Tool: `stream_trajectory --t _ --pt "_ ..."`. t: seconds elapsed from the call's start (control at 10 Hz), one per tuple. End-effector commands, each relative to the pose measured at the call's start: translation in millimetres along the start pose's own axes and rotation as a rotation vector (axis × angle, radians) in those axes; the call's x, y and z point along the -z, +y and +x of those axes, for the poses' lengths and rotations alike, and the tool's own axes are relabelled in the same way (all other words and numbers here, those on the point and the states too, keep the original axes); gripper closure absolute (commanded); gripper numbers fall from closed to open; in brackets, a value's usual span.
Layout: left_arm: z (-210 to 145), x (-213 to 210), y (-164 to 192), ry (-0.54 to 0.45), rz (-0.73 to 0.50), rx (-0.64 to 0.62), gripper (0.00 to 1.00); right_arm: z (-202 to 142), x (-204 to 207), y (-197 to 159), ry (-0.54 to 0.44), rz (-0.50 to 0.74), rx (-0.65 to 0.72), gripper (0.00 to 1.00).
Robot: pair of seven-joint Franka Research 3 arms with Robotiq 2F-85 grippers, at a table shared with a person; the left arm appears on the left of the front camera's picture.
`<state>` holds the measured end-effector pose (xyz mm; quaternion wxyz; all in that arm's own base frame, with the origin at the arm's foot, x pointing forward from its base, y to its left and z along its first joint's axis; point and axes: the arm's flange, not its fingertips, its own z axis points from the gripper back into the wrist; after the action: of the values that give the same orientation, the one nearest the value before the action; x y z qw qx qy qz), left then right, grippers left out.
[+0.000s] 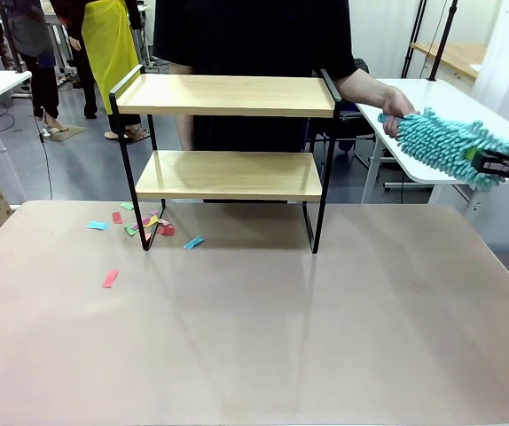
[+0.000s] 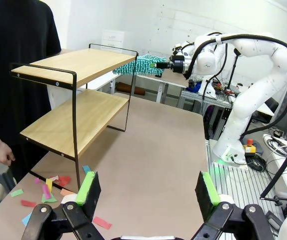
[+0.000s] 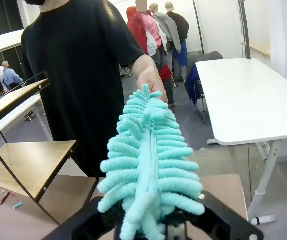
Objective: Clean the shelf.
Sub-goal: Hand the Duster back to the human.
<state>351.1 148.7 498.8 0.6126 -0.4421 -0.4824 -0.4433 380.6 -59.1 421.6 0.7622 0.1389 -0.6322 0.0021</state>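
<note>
The shelf (image 1: 228, 160) stands at the table's (image 1: 254, 337) far edge, both wooden boards bare, with coloured paper scraps (image 1: 139, 224) scattered by its left legs. To its right, the right gripper (image 1: 503, 165) pinches a teal chenille duster (image 1: 441, 146), whose far tip the person's hand (image 1: 387, 99) holds. The left gripper (image 2: 148, 192) hangs spread wide over the table.
</note>
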Motion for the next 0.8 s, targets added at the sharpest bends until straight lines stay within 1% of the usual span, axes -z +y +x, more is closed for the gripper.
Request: stream_trajectory --t 0.0,0.2,0.3,0.4,0.5,0.6,0.7 --pt "1.6 -0.2 -3.6 -0.007 -0.006 0.008 0.0 0.7 0.2 0.5 -0.002 0.003 -0.005 0.83" --pt "1.6 -0.2 -3.6 -0.007 -0.006 0.008 0.0 0.7 0.2 0.5 -0.002 0.003 -0.005 0.83" --pt "1.6 -0.2 -3.6 -0.007 -0.006 0.008 0.0 0.4 0.0 0.0 -0.001 0.001 0.0 0.26" --pt "1.6 -0.2 -3.6 -0.007 -0.006 0.008 0.0 5.3 0.0 0.1 -0.018 -0.002 0.001 0.25" --pt "1.6 -0.2 -3.6 -0.007 -0.006 0.008 0.0 11.3 -2.9 0.1 -0.03 0.001 0.006 0.0" --pt "1.6 -0.2 -3.6 -0.007 -0.006 0.008 0.0 21.0 -7.5 0.8 -0.041 0.007 0.014 0.0" --pt "1.6 -0.2 -3.6 -0.007 -0.006 0.008 0.0 38.5 -14.8 0.3 -0.066 0.024 0.051 0.0"
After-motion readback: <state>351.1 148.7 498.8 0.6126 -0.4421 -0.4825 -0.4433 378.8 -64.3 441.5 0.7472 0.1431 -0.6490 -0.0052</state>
